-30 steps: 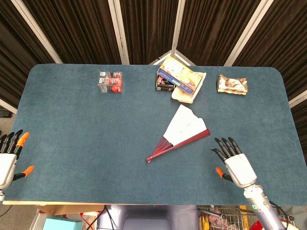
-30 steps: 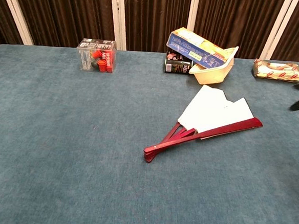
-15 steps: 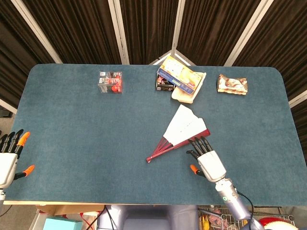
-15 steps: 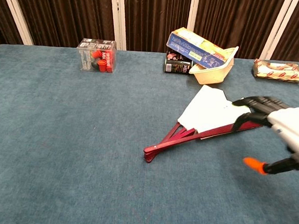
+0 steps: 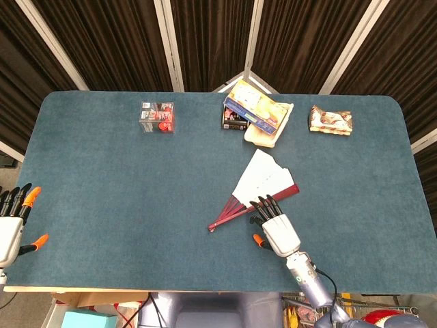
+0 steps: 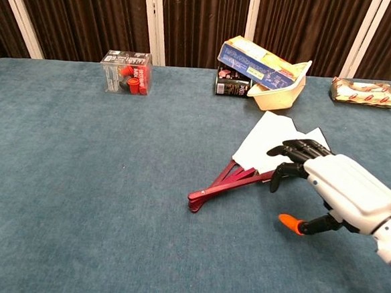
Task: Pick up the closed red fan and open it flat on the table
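The red fan (image 5: 256, 188) (image 6: 265, 155) lies partly spread on the blue table, white leaf toward the back, red ribs meeting at a pivot near the table's middle. My right hand (image 5: 275, 226) (image 6: 337, 186) hovers over the fan's right red guard, fingers apart and pointing at the leaf, holding nothing. Its dark fingertips (image 6: 290, 151) overlap the fan's edge; I cannot tell whether they touch it. My left hand (image 5: 12, 222) stays at the table's left front corner, fingers spread and empty; the chest view does not show it.
Along the back edge stand a clear box with red parts (image 5: 157, 117) (image 6: 126, 72), a white tub under a tilted blue and yellow carton (image 5: 258, 113) (image 6: 268, 71), and a wrapped snack pack (image 5: 330, 119) (image 6: 364, 91). Blue cloth covers the table (image 5: 123, 191).
My right hand has swept left from the table's right side to the fan's right guard. The fan and my left hand have not moved.
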You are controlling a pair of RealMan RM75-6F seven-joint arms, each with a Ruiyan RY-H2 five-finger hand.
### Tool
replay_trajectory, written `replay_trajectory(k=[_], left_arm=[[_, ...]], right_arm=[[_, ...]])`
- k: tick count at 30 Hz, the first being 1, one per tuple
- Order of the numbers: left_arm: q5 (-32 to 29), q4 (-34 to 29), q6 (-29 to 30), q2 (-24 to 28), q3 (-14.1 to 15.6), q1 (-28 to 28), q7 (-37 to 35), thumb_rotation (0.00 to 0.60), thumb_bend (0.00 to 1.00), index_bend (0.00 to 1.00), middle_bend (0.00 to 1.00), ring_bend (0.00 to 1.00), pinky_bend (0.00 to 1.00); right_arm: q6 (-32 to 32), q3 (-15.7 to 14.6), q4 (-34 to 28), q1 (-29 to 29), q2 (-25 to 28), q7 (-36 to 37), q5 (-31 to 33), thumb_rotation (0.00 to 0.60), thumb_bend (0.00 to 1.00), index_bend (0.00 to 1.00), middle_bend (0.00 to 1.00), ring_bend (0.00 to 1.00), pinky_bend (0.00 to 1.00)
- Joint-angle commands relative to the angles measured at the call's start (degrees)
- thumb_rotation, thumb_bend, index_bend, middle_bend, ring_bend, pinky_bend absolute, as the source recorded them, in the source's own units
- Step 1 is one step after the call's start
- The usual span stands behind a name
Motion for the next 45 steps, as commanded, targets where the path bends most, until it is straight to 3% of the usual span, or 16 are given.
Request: replay_trajectory(k=[1, 21, 45], left_arm=[[-0.16, -0.09, -0.17, 0.03, -0.03, -0.06, 0.00, 0.600, 0.00, 0.00, 0.00, 0.00, 0.00], [-1.11, -0.58, -0.86, 0.23, -0.24, -0.26, -0.15, 0.600, 0.00, 0.00, 0.00, 0.00, 0.00], [-1.35, -0.40, -0.79, 0.09, -0.45, -0.35, -0.83, 0.600, 0.00, 0.00, 0.00, 0.00, 0.00]], right_arm=[[0.29, 0.56, 2.14, 0.71, -2.04, 0.19, 0.65, 0.600, 0.29, 0.46, 0.18, 0.06, 0.04], [-0.30, 1.87, 11.95, 4.12, -9.06, 2.91, 3.67, 0.600, 0.29, 0.46, 0.18, 0.06, 0.04], [1.91, 2.80, 15.97, 5.47, -13.74, 5.58, 6.00, 0.600, 0.29, 0.46, 0.18, 0.06, 0.04]])
